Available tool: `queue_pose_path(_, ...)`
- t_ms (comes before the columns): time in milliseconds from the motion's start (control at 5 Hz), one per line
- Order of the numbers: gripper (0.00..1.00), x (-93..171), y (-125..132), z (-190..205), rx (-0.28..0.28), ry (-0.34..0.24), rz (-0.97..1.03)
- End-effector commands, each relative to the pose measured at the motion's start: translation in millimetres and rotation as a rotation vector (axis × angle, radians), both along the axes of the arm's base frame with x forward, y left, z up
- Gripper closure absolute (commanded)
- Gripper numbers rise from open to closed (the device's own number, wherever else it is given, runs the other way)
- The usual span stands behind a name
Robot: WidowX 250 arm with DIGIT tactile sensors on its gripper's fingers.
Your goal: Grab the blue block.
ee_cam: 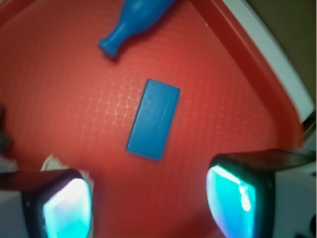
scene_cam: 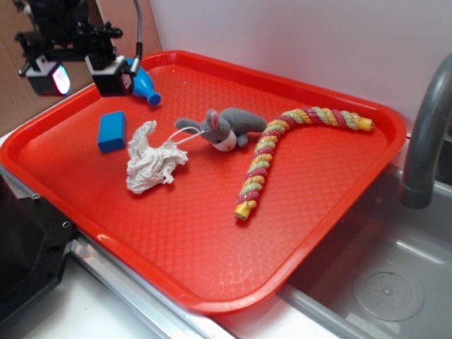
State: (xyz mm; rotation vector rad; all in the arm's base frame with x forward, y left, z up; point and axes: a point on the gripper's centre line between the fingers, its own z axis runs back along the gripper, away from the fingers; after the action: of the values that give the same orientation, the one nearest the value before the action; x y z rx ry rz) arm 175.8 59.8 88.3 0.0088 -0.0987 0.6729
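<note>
hovering over the tray, jaws apart, nothing held

hanging in the upper left of the exterior view, the gripper (scene_cam: 81, 74) sits above the far left end of the red tray (scene_cam: 311, 233), its upper body cut off by the frame edge. the wrist view shows the two fingers (ee_cam: 64, 206) spread wide at the bottom corners, glowing teal pads facing in, bare tray between them. the blue block (scene_cam: 112, 131) lies flat on the tray in the left part of the exterior view, just below the gripper in the frame and apart from it; in the wrist view it (ee_cam: 153, 119) sits near centre, tilted, above the gap between the fingers and touching neither. the blue bottle-shaped toy (scene_cam: 147, 90) is partly hidden behind the right finger housing in the exterior view; from the wrist its (ee_cam: 134, 22) body is cut off by the top edge. a crumpled white tissue (scene_cam: 152, 159) lies just right of the block, only a sliver showing at the wrist view's lower left. a grey plush toy (scene_cam: 226, 127) and a braided rope (scene_cam: 272, 152) lie toward the middle. a grey faucet (scene_cam: 424, 127) is cropped at the right edge.
</note>
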Motion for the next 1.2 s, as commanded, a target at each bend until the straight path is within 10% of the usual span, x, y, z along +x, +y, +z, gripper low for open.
queue_pose_path(0, 0.00, 6, 24, -18, 0.013, -0.008, 0.111)
queue_pose_path(800, 0.00, 21, 23, -74, 0.055, 0.105, 0.071)
queue_pose_path(1000, 1.00, 19, 24, -76, 0.069, 0.124, 0.076)
